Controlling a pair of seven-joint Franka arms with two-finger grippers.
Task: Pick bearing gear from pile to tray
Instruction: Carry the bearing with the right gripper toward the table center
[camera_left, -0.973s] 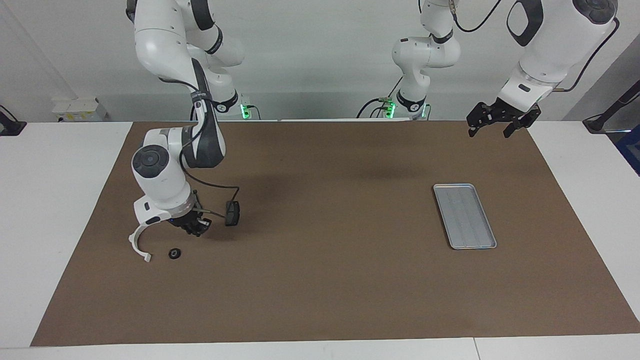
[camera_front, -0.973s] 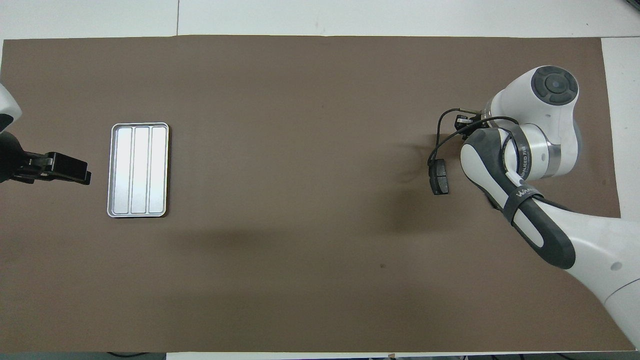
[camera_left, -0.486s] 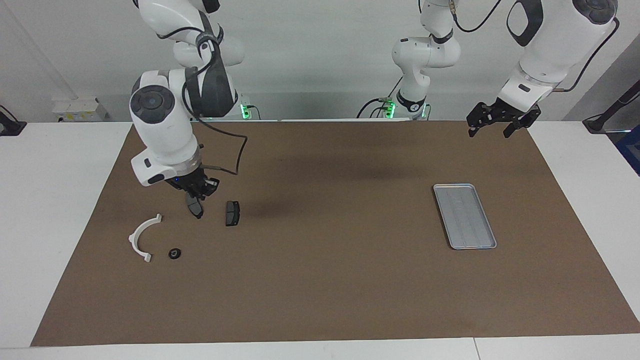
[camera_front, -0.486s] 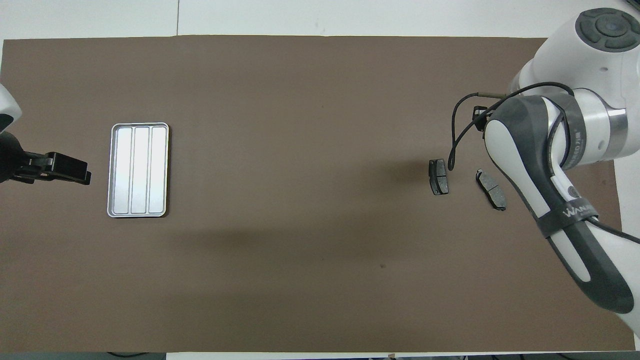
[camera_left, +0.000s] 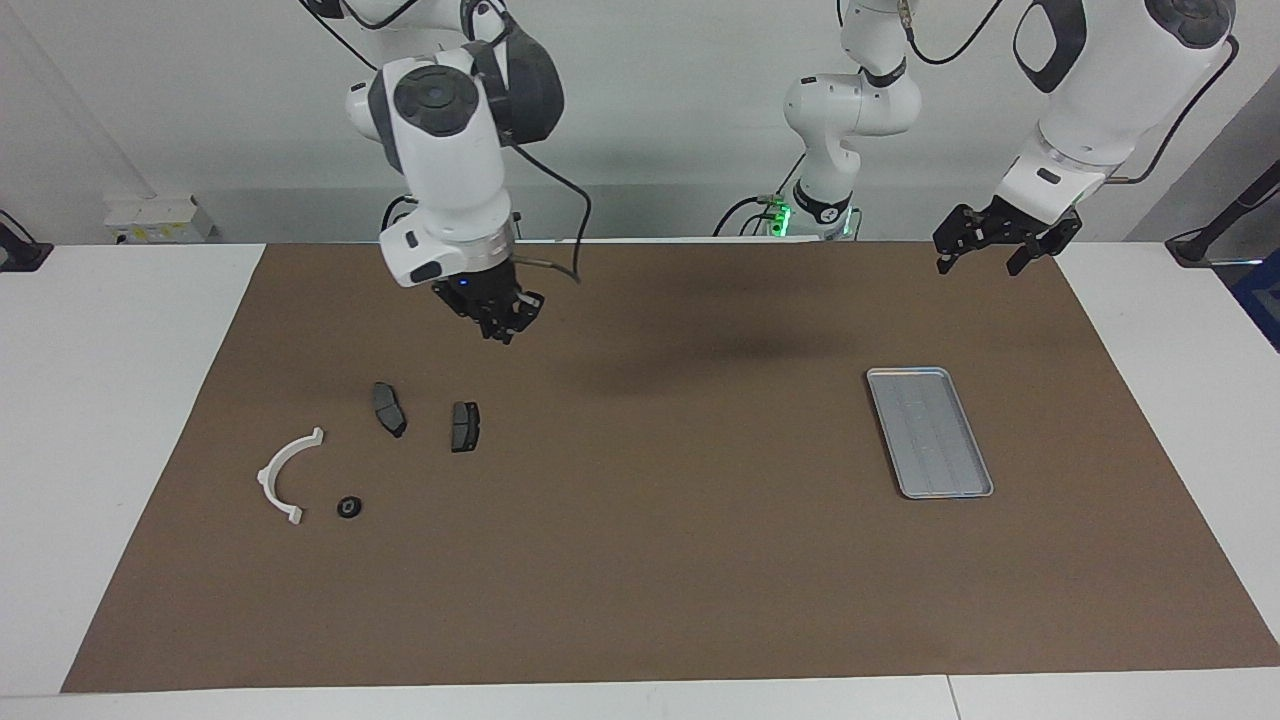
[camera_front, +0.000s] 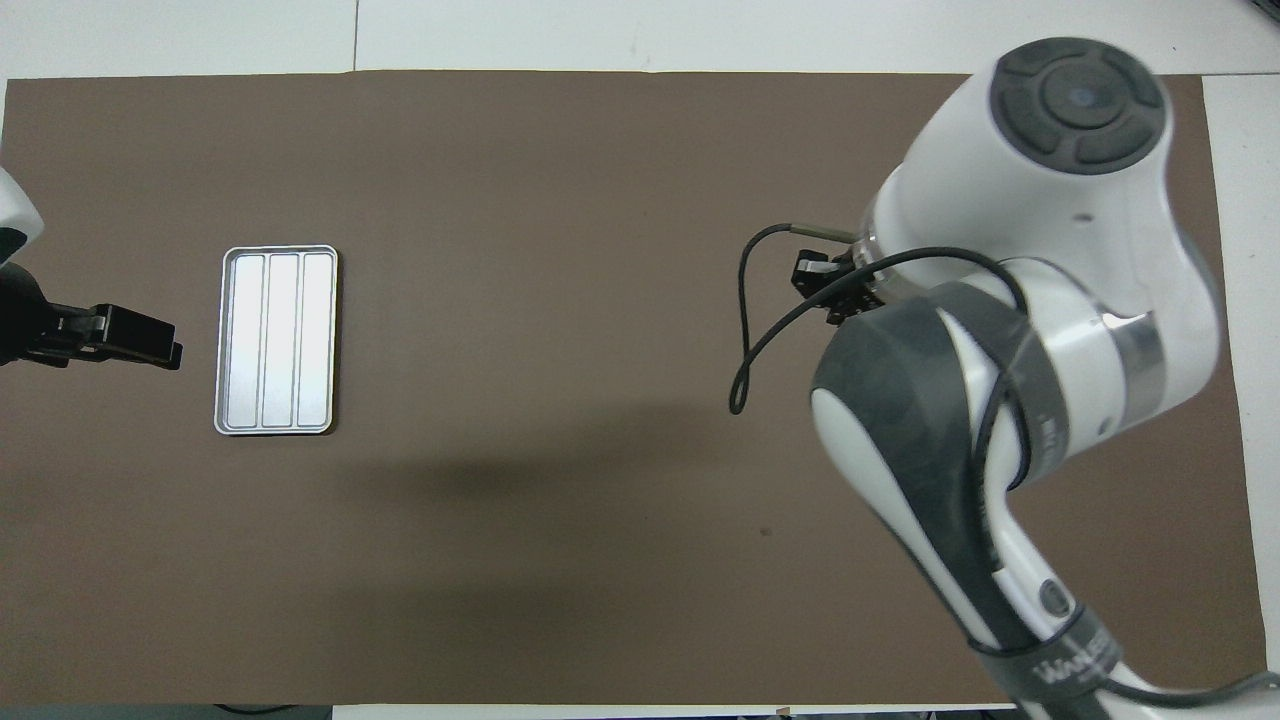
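The pile lies on the brown mat at the right arm's end: a white curved arc (camera_left: 285, 475), two dark grey brake-pad pieces (camera_left: 388, 409) (camera_left: 465, 426) and one small black round bearing gear (camera_left: 348, 507). My right gripper (camera_left: 500, 322) (camera_front: 835, 290) hangs high over the mat, up and away from the pile, shut; I cannot tell whether anything small sits between its tips. In the overhead view the right arm hides the pile. The silver tray (camera_left: 930, 432) (camera_front: 277, 340) is empty. My left gripper (camera_left: 985, 262) (camera_front: 150, 345) waits open above the mat's edge by the tray.
A brown mat (camera_left: 660, 560) covers most of the white table. A black cable (camera_front: 745, 370) loops off the right wrist. Bare mat stretches between the pile and the tray.
My right arm rose from the pile and swung toward the table's middle, its gripper staying shut. One brake pad it had covered now shows. The left arm has not moved.
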